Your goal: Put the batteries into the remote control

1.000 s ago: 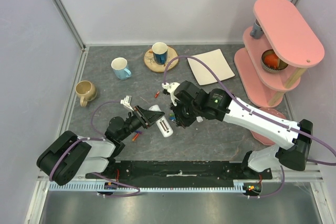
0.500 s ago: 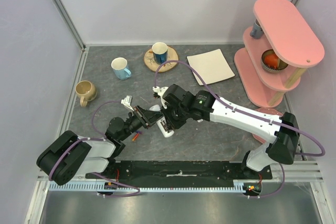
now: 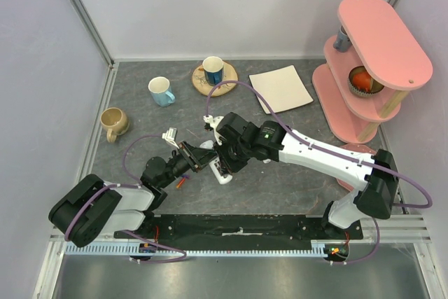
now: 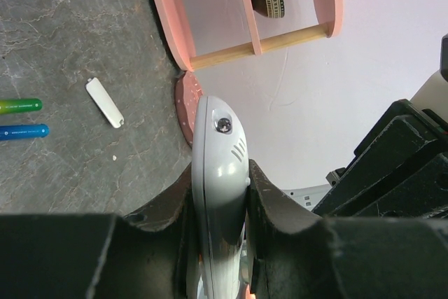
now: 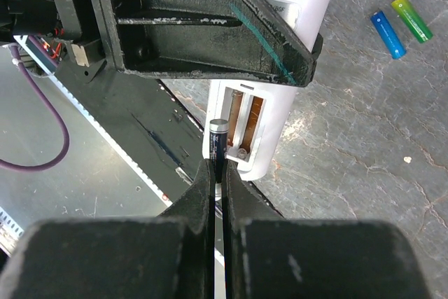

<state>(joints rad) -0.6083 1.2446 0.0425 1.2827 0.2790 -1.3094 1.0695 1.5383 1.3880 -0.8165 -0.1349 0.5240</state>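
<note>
Right gripper point(image 5: 218, 176) pinching a dark battery point(image 5: 219, 141) beside the open bay.
From your fingers, the remote control point(image 5: 269, 138) sits just at one o'clock, clamped in your left gripper point(image 4: 222, 201); two loose batteries point(image 5: 388, 33) lie side by side at two o'clock.
</note>
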